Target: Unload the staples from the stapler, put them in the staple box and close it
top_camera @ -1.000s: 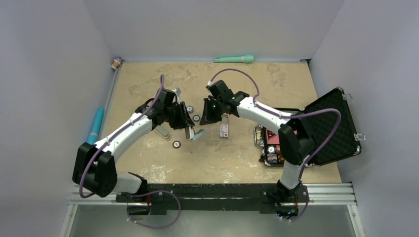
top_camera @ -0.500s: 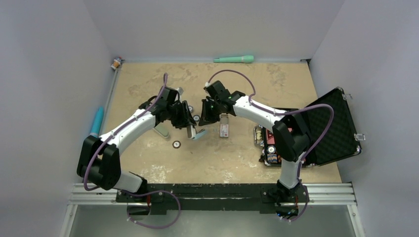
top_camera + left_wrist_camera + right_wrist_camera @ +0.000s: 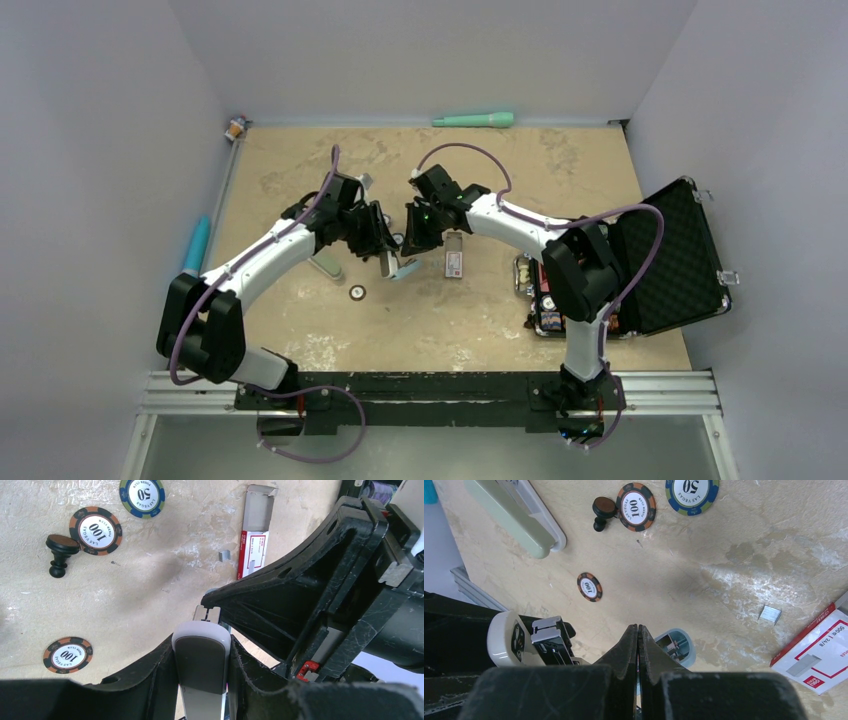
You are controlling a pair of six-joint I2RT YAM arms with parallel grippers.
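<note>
My left gripper (image 3: 378, 240) is shut on a white stapler with a grey top pad (image 3: 201, 667) and holds it above the table. In the right wrist view the stapler (image 3: 509, 640) stands hinged open, with its metal magazine (image 3: 549, 635) exposed and its light blue base (image 3: 676, 647) hanging lower. My right gripper (image 3: 418, 232) is shut, its fingertips (image 3: 638, 628) just in front of the open stapler; nothing shows between them. It fills the right of the left wrist view (image 3: 310, 590). A small loose strip of staples (image 3: 770, 613) lies on the table.
A red and white staple box (image 3: 455, 262) lies right of the grippers. A pale green stapler (image 3: 326, 266), poker chips (image 3: 636, 505) and a black knob (image 3: 601, 510) lie around them. An open black case (image 3: 660, 255) stands at the right. A teal pen (image 3: 474, 120) lies at the back wall.
My right gripper has moved a little left, closer to the held stapler. My left gripper has shifted slightly to the right with the stapler still in it.
</note>
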